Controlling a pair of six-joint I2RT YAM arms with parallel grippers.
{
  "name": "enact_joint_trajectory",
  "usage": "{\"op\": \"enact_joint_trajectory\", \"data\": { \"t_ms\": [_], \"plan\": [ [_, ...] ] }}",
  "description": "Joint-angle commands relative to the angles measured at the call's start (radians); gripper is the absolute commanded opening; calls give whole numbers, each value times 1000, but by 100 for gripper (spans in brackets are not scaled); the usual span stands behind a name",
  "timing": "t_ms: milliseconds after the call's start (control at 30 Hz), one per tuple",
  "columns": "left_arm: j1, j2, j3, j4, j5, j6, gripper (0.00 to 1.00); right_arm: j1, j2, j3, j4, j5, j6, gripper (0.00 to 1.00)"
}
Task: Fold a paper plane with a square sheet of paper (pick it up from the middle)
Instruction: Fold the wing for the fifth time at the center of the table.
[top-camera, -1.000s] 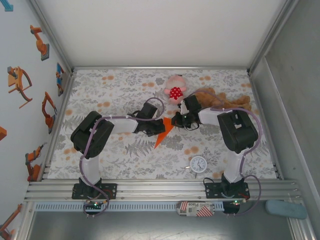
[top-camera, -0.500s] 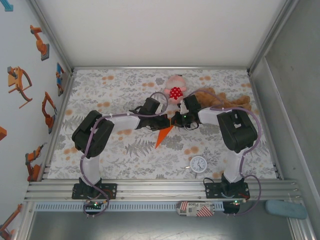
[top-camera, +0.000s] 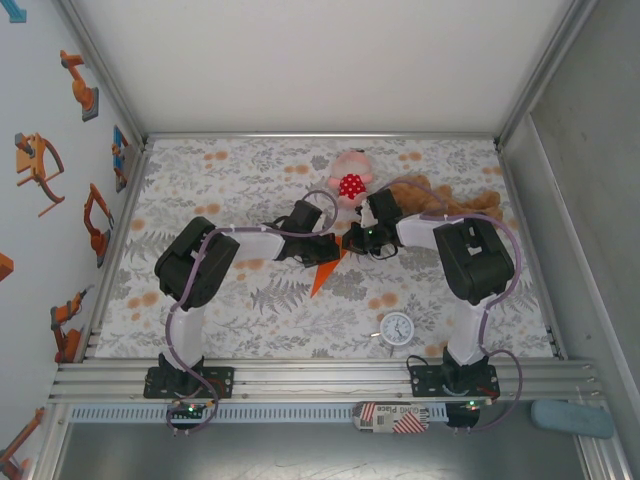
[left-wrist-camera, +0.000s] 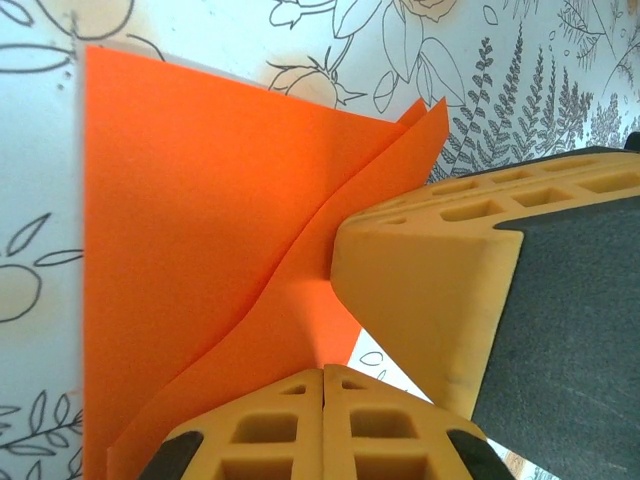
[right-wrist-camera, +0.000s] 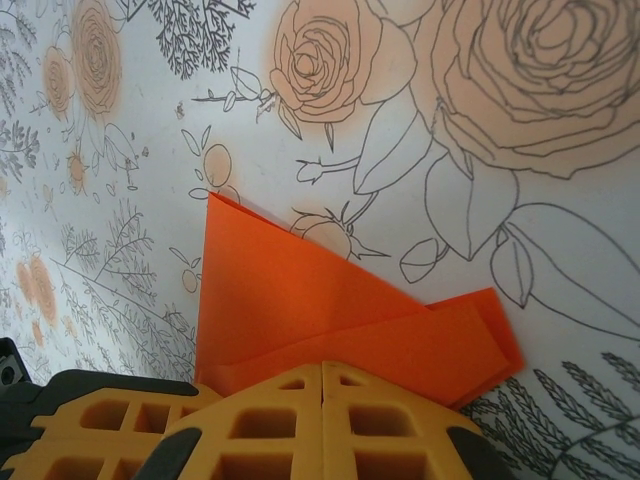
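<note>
Two robot arms meet over a half-folded orange sheet just on the near side of a spotted pink plush toy, on a table covered in a floral print. The sheet is a narrow wedge by now, its point aimed away from the toy and towards the arm bases, with two layers fanning apart at the wider end.

The left gripper is clenched, its yellow fingertips meeting where the paper's edge runs in, and it appears to pinch the sheet there. The right gripper is clamped the same way on the neighbouring edge, the two nearly touching. Holding both sides at once looks meant to keep the thin paper from sliding while a flap is drawn over and creased; the loose upper layer would likely spring open otherwise.

A brown teddy bear sprawls to the toy's right, well clear of the work. A small white clock lies farther out on the toy's near side, its numerals too small to read. Farther towards the viewer again, a red-and-white striped object carries print that cannot be made out.
</note>
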Motion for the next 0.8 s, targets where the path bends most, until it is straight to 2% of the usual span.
{"op": "enact_joint_trajectory", "data": {
  "t_ms": [0,300,567,767],
  "plan": [
    [-13,25,10,21,-16,-9,0,3,63,-11,-65,55,13,0],
    [-32,13,-28,-52,-46,35,0,2,81,8,-117,97,15,0],
    [-62,-146,-164,-161,-76,111,3,-1,105,27,-139,115,10,0],
    [-68,-272,-257,-186,-88,112,7,1,94,41,-155,103,-14,0]
  ]
}}
